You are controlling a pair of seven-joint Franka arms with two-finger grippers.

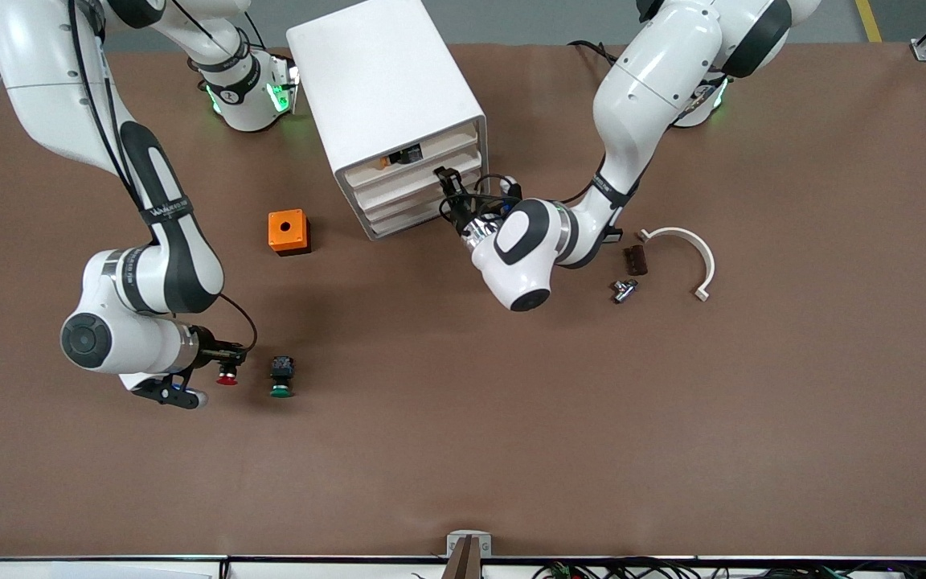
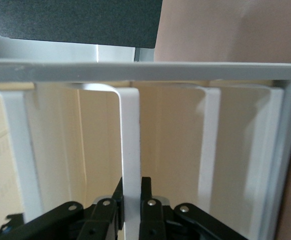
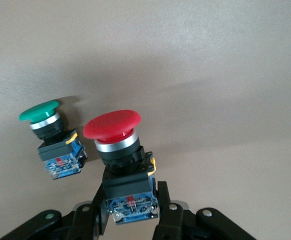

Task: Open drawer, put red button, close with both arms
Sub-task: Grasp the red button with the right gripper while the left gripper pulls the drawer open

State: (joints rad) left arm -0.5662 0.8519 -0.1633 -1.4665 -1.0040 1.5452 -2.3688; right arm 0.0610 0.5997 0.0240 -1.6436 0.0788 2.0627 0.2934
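The white cabinet (image 1: 383, 80) stands toward the robots' side of the table, its stacked drawers (image 1: 411, 186) all pushed in. My left gripper (image 1: 448, 186) is at the cabinet's front. In the left wrist view my left gripper (image 2: 131, 196) is shut on the white lip (image 2: 131, 145) of one drawer front. My right gripper (image 1: 222, 360) is low over the table toward the right arm's end, shut on the black body of the red button (image 1: 227, 375). In the right wrist view my right gripper (image 3: 130, 202) clamps that body, and the red button's cap (image 3: 112, 125) points away from my jaws.
A green-capped button (image 1: 281, 378) (image 3: 41, 113) lies on the table beside the red one. An orange box with a round hole (image 1: 288, 232) sits between it and the cabinet. Toward the left arm's end lie a white curved piece (image 1: 705, 250), a dark brown block (image 1: 635, 260) and a small metal part (image 1: 624, 289).
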